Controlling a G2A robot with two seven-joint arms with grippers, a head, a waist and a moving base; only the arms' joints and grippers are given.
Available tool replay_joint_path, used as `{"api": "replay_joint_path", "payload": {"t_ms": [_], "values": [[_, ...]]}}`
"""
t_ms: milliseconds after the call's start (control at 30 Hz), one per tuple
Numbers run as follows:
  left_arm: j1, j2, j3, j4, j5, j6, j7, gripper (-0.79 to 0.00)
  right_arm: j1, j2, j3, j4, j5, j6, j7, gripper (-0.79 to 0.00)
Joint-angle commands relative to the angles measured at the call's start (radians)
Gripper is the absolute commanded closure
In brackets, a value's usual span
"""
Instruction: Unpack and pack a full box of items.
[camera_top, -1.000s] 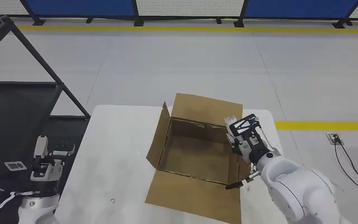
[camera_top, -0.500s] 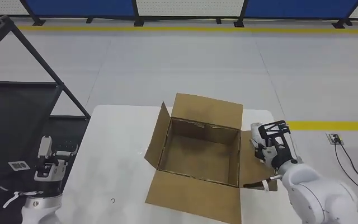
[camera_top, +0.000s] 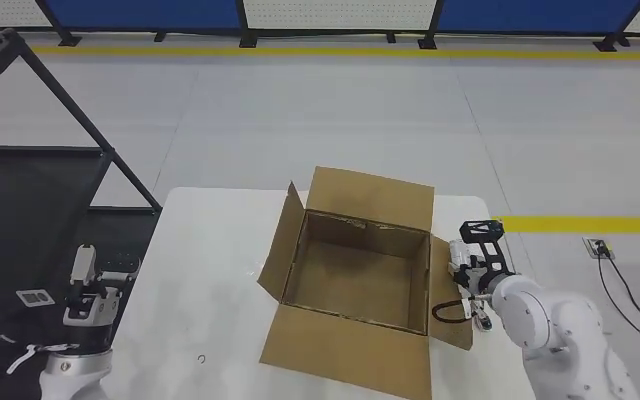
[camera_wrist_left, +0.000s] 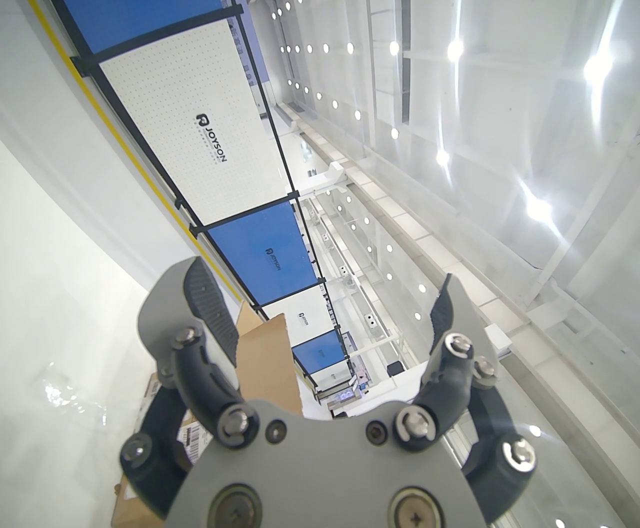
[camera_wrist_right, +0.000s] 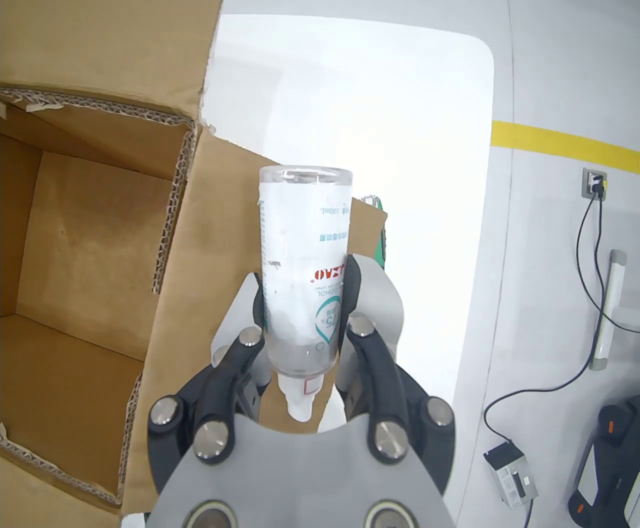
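Right wrist view: right gripper clamps a clear cylindrical plastic bottle over the side flap, three o'clock of the brown cardboard box. Released there, it could roll off the flap. The left gripper gapes empty.

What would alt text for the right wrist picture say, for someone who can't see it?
The right end effector grips a clear bottle over the side flap of an open cardboard box on a white table.
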Motion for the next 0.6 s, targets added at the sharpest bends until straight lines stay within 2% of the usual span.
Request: {"api": "replay_joint_path", "payload": {"t_ms": [0, 567], "values": [[0.002, 0.0, 0.0, -0.001, 0.002, 0.001, 0.001, -0.785, 0.012, -0.002, -0.014, 0.017, 0.007, -0.007, -0.004, 0.0], [0.027, -0.002, -0.016, -0.011, -0.007, -0.012, 0.014, -0.785, 0.136, -0.021, -0.131, 0.139, 0.042, -0.06, -0.026, 0.0]]}}
